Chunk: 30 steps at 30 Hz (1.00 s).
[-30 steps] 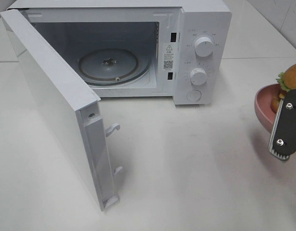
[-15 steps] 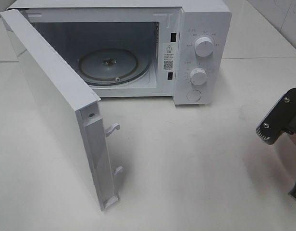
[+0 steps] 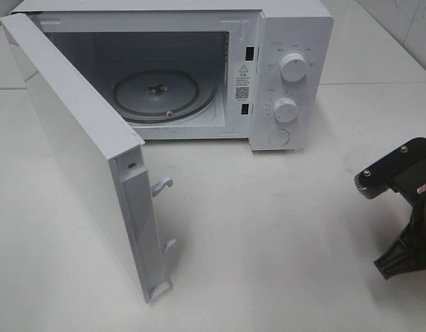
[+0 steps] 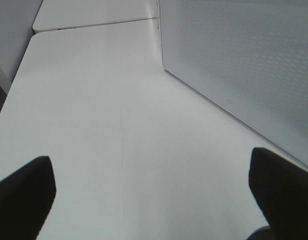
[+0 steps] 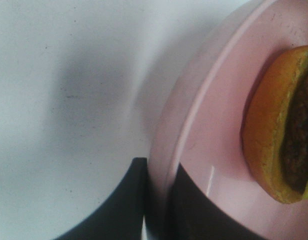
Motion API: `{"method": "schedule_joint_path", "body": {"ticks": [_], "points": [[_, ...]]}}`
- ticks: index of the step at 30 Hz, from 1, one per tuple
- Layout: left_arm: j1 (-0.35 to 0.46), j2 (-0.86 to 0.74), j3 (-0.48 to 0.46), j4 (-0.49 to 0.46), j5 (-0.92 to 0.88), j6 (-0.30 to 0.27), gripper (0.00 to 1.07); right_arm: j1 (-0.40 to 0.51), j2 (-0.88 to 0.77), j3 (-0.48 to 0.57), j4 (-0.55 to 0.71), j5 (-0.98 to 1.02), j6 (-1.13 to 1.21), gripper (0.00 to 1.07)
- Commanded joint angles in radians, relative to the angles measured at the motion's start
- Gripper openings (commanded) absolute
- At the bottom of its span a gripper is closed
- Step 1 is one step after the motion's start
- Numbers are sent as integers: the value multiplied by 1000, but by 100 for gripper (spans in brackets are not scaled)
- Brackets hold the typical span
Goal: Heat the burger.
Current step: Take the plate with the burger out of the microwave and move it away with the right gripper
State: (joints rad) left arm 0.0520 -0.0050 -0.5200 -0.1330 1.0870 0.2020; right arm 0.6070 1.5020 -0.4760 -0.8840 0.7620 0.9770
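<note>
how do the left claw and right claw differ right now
The left claw is open, fingers wide apart with nothing between them; the right claw is shut on the rim of the pink plate carrying the burger. The left hovers beside the microwave door; the right is at the table's right edge. Both have black fingers.

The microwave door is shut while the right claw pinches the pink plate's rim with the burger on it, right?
Not quite: the microwave door stands wide open, as the exterior high view shows. The rest holds: the right gripper pinches the pink plate rim, burger aboard.
</note>
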Motion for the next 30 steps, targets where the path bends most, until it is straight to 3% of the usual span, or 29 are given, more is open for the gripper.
{"method": "schedule_joint_path", "body": {"ticks": [1, 16, 18, 21, 23, 24, 26, 29, 30], "points": [[-5, -5, 2, -3, -14, -3, 98, -1, 73, -8, -74, 25, 106, 0], [-5, -5, 2, -3, -14, -3, 98, -1, 316, -37, -223, 7, 430, 4], [-5, -5, 2, -3, -14, -3, 98, -1, 358, -67, -224, 4, 432, 13], [-5, -5, 2, -3, -14, -3, 98, -1, 369, -77, -224, 1, 427, 16], [-5, -5, 2, -3, -14, -3, 98, -1, 369, -88, -219, -2, 371, 28], [-5, -5, 2, -3, -14, -3, 98, -1, 369, -88, -219, -2, 371, 28], [-5, -5, 2, -3, -14, -3, 98, -1, 354, -88, -187, -2, 336, 38], [-5, -5, 2, -3, -14, -3, 98, -1, 347, -88, -173, -2, 321, 41], [-5, -5, 2, -3, -14, -3, 98, -1, 330, -88, -146, -2, 292, 47]]}}
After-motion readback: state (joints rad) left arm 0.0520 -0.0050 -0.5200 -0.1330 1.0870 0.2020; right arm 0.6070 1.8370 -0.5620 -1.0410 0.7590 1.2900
